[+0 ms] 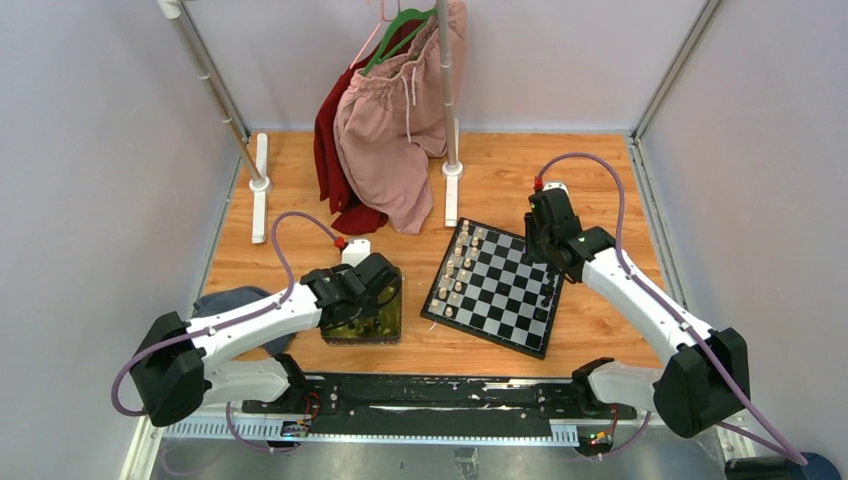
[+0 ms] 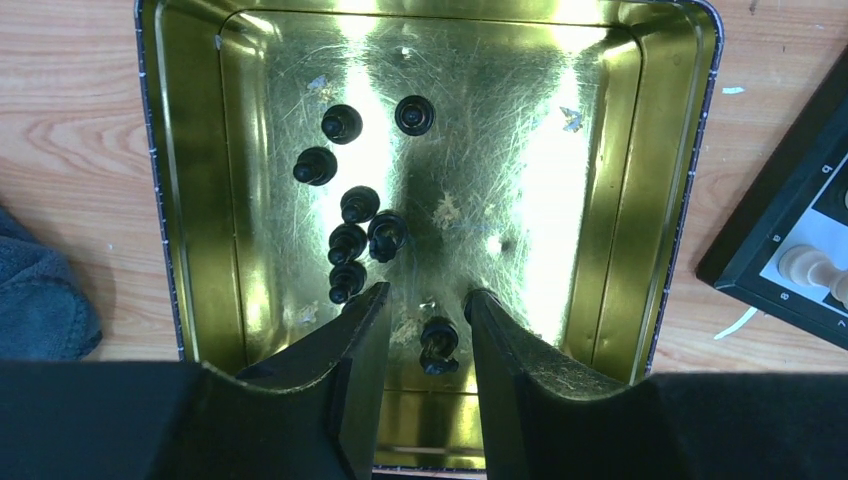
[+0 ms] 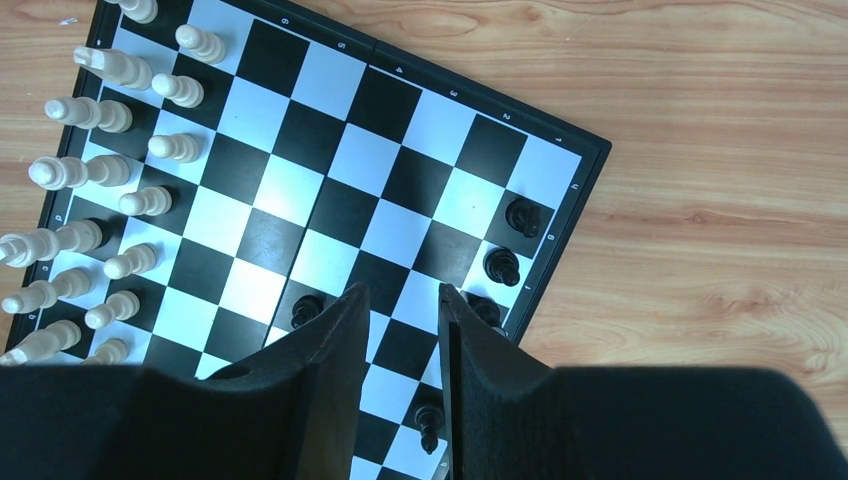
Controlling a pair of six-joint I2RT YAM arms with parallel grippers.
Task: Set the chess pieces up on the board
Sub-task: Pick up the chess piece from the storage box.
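Note:
Several black chess pieces (image 2: pixel 348 240) lie in the shiny yellow-green tray (image 2: pixel 690 150). My left gripper (image 2: pixel 427 297) hovers above the tray (image 1: pixel 362 330). Its jaws are open, one black piece (image 2: pixel 438 345) seen between them from above, with a gap showing on both sides. My right gripper (image 3: pixel 400 290) hovers open over the far right part of the board (image 3: pixel 330 90), holding nothing. Black pieces (image 3: pixel 502 265) stand along the board's right edge, one more (image 3: pixel 428 420) beside the right finger and another (image 3: pixel 305 310) left of the fingers. From above, the right gripper (image 1: pixel 545 250) is at the board's (image 1: pixel 500 290) far right corner.
Cream pieces (image 3: pixel 90 115) fill two rows on the board's left side. Pink and red clothes (image 1: pixel 390 130) hang from a rack behind the board. A blue cloth (image 1: pixel 235 300) lies left of the tray. A corner of the board (image 2: pixel 770 235) sits right of the tray.

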